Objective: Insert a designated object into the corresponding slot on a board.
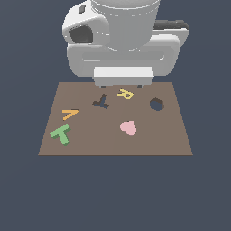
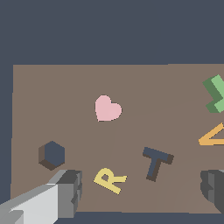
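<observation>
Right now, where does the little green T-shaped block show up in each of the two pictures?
Exterior view: the small flat light-green T-shaped block lies near the brown board's corner on the exterior view's left, in front.
Wrist view: the block is cut off by the picture's edge.
Shared landmark: the orange V-shaped piece lies right beside it in both.

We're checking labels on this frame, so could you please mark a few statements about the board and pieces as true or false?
1. The green T block lies on the board, outside the T-shaped slot. True.
2. The gripper holds the green T. False: its fingers are empty and apart.
3. The pink heart fills the hexagonal hole. False: the hole is empty.
4. The orange V lies beside the green T. True.
</observation>
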Robot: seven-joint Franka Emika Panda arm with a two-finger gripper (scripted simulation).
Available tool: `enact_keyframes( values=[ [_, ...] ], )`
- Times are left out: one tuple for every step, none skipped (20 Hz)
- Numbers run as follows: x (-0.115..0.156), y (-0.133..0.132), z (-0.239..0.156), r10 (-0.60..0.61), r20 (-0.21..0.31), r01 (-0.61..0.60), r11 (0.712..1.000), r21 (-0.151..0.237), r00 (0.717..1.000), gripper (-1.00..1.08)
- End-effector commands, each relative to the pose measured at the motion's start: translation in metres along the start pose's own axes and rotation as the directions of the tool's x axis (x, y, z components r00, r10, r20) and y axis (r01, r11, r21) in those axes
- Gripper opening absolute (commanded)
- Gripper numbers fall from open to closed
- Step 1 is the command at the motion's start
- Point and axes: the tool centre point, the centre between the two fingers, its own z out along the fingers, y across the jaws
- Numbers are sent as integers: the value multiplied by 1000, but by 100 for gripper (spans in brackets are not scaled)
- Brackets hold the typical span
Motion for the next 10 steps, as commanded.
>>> enact_keyframes(
  values=[
    [0,0,0,0,0,0,1000,0,1000,100],
    [0,0,0,0,0,0,1000,0,1000,100],
    [0,1,0,-2,0,2,1000,0,1000,100],
    [0,1,1,-4,0,4,1000,0,1000,100],
    [0,2,1,-7,0,7,1000,0,1000,100],
    [0,4,2,-11,0,11,1000,0,1000,100],
    [1,5,3,-15,1,15,1000,0,1000,100],
    [1,7,5,-21,1,21,1000,0,1000,100],
    [1,10,6,-27,1,27,1000,0,1000,100],
    [1,12,8,-34,1,34,999,0,999,100]
  ],
)
